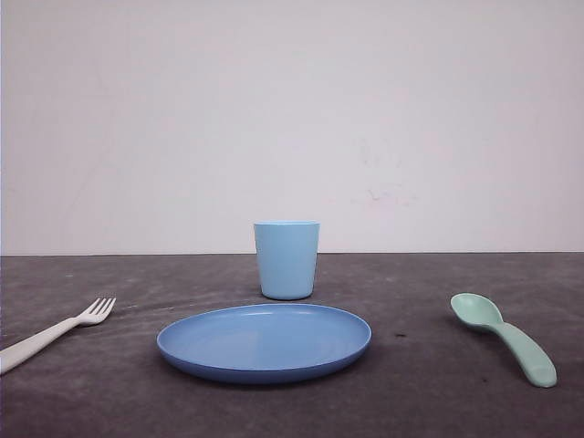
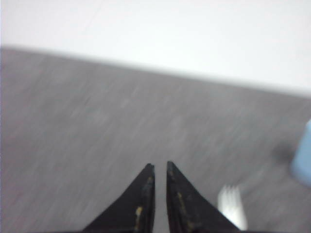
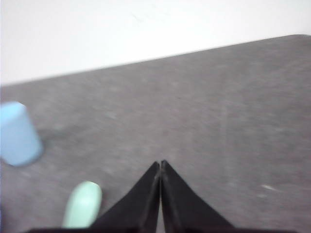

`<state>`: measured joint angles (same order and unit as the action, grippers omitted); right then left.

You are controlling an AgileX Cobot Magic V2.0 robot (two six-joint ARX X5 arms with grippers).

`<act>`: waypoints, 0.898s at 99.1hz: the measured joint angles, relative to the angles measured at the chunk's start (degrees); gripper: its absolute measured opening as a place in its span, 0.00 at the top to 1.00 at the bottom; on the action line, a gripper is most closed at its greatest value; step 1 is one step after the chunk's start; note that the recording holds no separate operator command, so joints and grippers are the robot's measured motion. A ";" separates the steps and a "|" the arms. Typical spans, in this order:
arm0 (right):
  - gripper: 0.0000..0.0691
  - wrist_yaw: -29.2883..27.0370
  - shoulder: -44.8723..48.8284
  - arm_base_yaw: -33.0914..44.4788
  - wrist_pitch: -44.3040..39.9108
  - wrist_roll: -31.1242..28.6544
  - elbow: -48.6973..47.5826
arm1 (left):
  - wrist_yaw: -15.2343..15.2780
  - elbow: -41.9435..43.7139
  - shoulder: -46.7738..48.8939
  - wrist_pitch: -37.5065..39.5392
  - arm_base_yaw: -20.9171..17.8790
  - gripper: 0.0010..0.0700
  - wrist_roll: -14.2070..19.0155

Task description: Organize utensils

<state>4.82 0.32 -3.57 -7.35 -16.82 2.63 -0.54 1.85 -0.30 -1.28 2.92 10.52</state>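
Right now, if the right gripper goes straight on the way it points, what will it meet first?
Probably only the bare dark table. The right gripper is shut and points over empty surface toward the far edge. The mint-green spoon lies beside the fingers, and the light blue cup stands off to that same side, both outside that line. Depth is unclear.

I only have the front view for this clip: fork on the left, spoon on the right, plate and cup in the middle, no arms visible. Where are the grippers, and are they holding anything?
Observer: The left gripper hangs over bare table, fingers nearly together, nothing between them.
Operator: Is the fork near it?
Observer: Yes, in the left wrist view the fork has its tines just beside the fingertips, untouched.
Operator: And the right side?
Observer: The right gripper is shut and empty; the spoon lies close beside it, with the cup farther off.
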 joint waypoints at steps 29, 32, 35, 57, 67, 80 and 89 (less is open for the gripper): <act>1.00 2.62 5.55 -0.02 -7.19 -4.46 17.09 | -7.04 8.04 -0.92 4.46 0.00 0.99 7.76; 1.00 2.82 6.93 -0.02 -8.39 -4.42 19.04 | -7.45 9.92 -1.38 3.69 0.00 0.99 7.98; 1.00 3.04 8.37 -0.02 -9.53 -4.28 21.03 | -8.15 11.85 -2.01 2.78 -0.02 0.99 8.20; 1.00 4.61 20.90 -0.02 -17.90 -0.50 36.06 | -13.81 27.82 -11.56 -10.27 0.00 0.99 6.80; 1.00 4.61 26.82 -0.02 -22.38 2.58 41.68 | -14.27 34.67 -16.98 -16.26 0.00 0.99 3.80; 1.00 4.35 33.73 -0.02 -26.86 6.16 46.64 | -14.19 41.07 -24.48 -22.56 0.00 0.99 -0.48; 1.00 4.22 37.86 -0.02 -28.65 7.85 47.47 | -14.16 43.30 -29.73 -25.68 0.00 0.99 -2.03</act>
<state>9.04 38.17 -3.60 -36.01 -8.97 50.11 -14.70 45.15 -30.02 -26.96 2.92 8.49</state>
